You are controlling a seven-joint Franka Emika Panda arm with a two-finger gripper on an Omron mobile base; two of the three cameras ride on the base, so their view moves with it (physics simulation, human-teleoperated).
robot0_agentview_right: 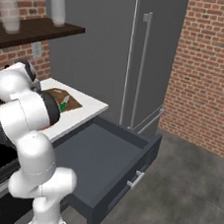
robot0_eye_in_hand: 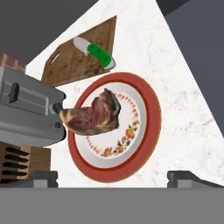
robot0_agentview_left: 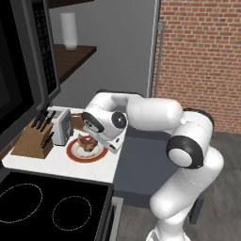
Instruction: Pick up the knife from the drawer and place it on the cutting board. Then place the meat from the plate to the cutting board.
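The gripper (robot0_eye_in_hand: 113,178), jaws wide apart and empty, hangs over the meat (robot0_eye_in_hand: 92,114) on the plate (robot0_eye_in_hand: 148,135); the knife (robot0_eye_in_hand: 94,51) lies on the board (robot0_eye_in_hand: 70,61).

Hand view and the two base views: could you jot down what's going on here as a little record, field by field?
knife: lying on the cutting board, green handle toward the plate
meat: on the plate, overhanging its rim toward the toaster
drawer: pulled open, nothing seen inside
gripper: open, above the plate, fingertips apart and touching nothing
counter extras: wooden knife block beside the toaster
task stage: knife placed; meat not yet grasped
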